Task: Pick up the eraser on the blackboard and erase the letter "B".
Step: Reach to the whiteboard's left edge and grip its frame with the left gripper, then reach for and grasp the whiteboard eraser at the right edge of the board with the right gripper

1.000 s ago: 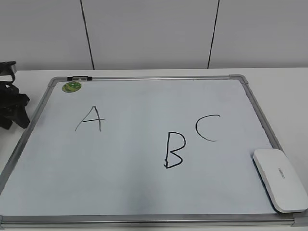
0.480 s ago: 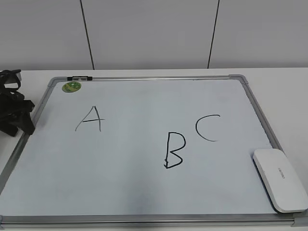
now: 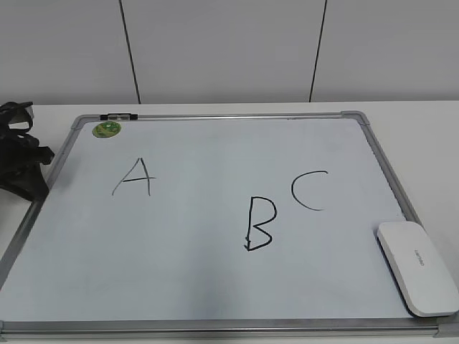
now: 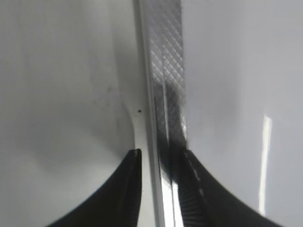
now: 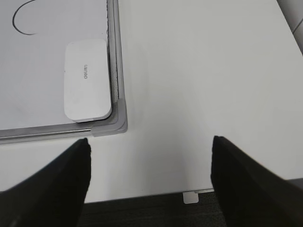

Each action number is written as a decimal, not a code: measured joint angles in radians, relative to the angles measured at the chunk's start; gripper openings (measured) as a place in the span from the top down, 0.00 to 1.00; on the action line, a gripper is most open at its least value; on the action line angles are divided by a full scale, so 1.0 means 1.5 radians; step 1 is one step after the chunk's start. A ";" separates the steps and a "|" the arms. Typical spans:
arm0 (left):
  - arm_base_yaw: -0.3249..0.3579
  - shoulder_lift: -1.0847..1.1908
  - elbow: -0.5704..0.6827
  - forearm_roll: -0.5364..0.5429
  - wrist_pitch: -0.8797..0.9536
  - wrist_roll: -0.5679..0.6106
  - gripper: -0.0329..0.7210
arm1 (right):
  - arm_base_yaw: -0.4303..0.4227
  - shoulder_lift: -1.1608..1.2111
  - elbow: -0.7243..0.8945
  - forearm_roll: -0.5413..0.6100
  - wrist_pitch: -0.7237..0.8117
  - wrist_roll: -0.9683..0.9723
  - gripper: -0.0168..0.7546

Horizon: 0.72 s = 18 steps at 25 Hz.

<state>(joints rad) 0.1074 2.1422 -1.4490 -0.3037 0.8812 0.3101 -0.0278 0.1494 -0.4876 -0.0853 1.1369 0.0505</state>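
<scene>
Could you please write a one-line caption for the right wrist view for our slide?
Open right gripper hovers above the table, beside the whiteboard corner where the white eraser lies.

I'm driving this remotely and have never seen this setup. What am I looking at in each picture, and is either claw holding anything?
This is a two-armed table robot. The front camera shows the blackboard, really a white board, bearing A, the letter "B" and C, with the eraser in its near right corner. The left claw sits at the board's left frame; its wrist camera shows the fingers astride that rail, holding nothing visible. The right wrist camera looks down past the open, empty right claw at the eraser, untouched.
</scene>
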 joint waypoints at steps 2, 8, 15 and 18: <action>0.000 0.000 -0.001 -0.004 0.001 0.000 0.81 | 0.000 0.000 0.000 0.000 0.000 0.000 0.22; 0.000 0.002 -0.004 -0.007 0.007 0.000 0.87 | 0.000 0.000 0.000 0.000 0.000 0.000 0.22; 0.002 0.005 -0.006 -0.018 0.016 0.000 0.91 | 0.000 0.000 0.000 0.000 0.000 0.000 0.22; 0.002 0.005 -0.006 -0.019 0.017 0.000 0.91 | 0.000 0.000 0.000 0.000 0.000 0.000 0.22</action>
<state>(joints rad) 0.1098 2.1502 -1.4587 -0.3326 0.9074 0.3101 -0.0278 0.1494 -0.4876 -0.0853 1.1369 0.0505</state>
